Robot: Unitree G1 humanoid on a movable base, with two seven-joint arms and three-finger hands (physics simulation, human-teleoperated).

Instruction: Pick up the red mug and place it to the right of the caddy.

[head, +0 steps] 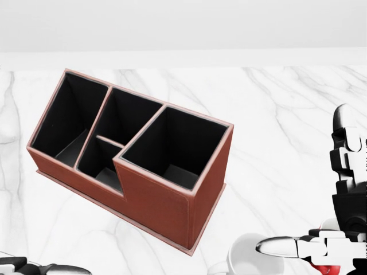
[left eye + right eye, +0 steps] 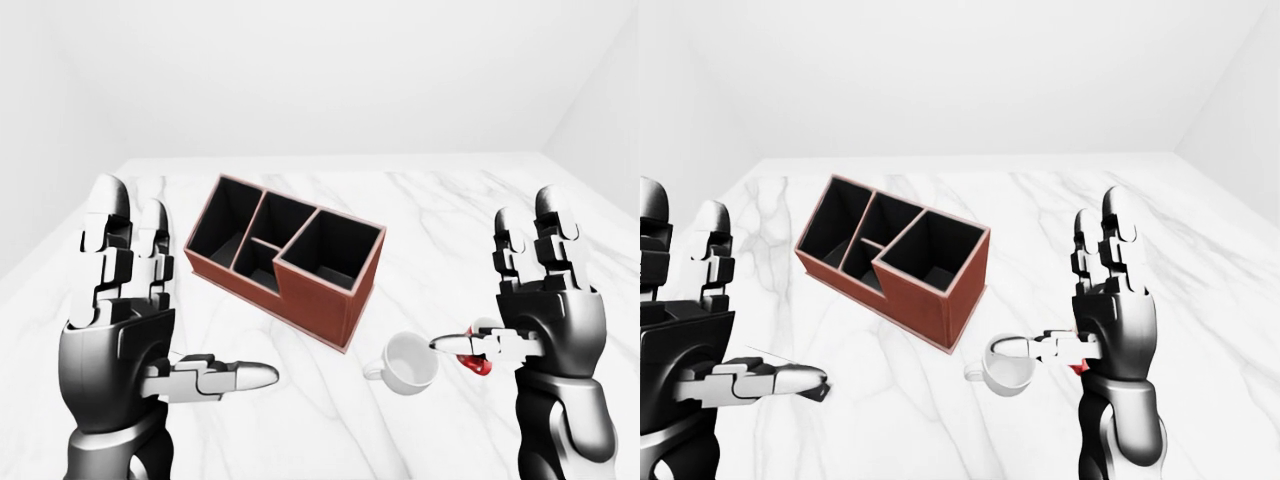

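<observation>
The red mug (image 2: 480, 364) stands on the marble table to the right of a white mug (image 2: 405, 362). Only a sliver of it shows behind my right thumb in the eye views, and a red scrap (image 1: 327, 269) shows at the bottom edge of the head view. The brown caddy (image 1: 155, 172) with black compartments stands left of both mugs. My right hand (image 2: 485, 275) is raised, fingers up and spread, thumb pointing left over the red mug, holding nothing. My left hand (image 2: 195, 290) is open too, left of the caddy.
The white mug (image 2: 1005, 365) sits between the caddy's right end and the red mug. A dark corner (image 2: 820, 393) peeks out under my left thumb. The marble table (image 2: 440, 210) stretches right of the caddy and up to the white walls.
</observation>
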